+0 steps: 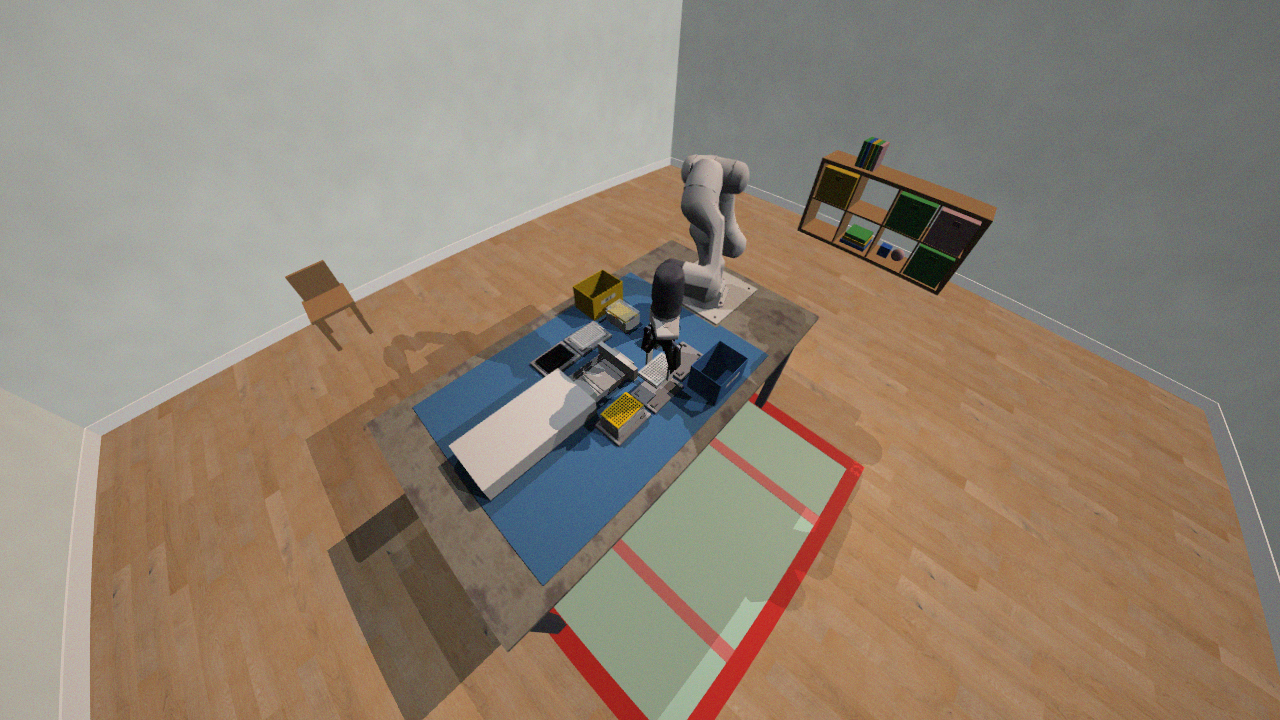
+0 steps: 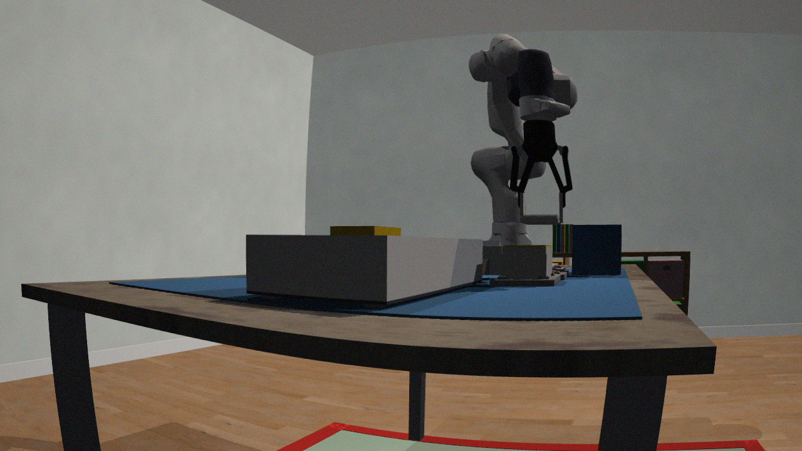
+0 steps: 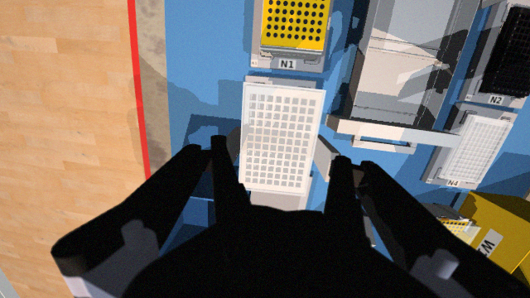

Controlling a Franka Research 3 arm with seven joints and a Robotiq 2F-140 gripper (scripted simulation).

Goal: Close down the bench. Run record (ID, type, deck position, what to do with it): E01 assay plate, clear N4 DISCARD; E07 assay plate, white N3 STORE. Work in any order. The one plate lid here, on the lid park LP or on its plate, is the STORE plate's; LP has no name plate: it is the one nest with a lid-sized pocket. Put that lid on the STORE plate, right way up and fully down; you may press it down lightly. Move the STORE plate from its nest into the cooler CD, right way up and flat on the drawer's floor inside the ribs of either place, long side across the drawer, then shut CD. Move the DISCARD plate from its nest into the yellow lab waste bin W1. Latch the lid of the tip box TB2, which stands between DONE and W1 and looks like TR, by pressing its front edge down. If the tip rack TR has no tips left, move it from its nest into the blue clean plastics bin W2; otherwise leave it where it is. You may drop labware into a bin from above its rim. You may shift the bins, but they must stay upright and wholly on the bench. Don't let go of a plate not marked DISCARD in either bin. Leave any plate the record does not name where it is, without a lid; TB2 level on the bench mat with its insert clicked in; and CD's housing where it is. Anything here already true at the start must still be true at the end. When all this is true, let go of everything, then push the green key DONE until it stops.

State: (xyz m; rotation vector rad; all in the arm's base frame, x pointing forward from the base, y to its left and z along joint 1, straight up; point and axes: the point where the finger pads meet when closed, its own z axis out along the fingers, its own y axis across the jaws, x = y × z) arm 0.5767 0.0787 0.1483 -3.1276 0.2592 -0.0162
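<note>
My gripper [image 3: 277, 141] is shut on the white assay plate [image 3: 281, 138] by its long sides. It holds the plate level, well above its grey nest [image 3: 277, 201], as the side view shows [image 2: 541, 217]. I cannot tell whether a lid sits on the plate. The cooler's drawer [image 3: 397, 79] stands open to the right, and its floor looks bare. The clear plate [image 3: 476, 146] rests in nest N4. The tip rack [image 3: 296, 22] in N1 shows a yellow top with dark holes. The yellow bin [image 3: 494, 225] and the tip box TB2 [image 3: 455, 225] lie at the lower right.
A black plate [image 3: 507, 51] sits in N2. The cooler's long white housing [image 1: 523, 429] lies beyond the drawer. The blue bin [image 1: 717, 369] stands close beside the gripper. The table edge [image 3: 153, 108] runs to the left of the nests.
</note>
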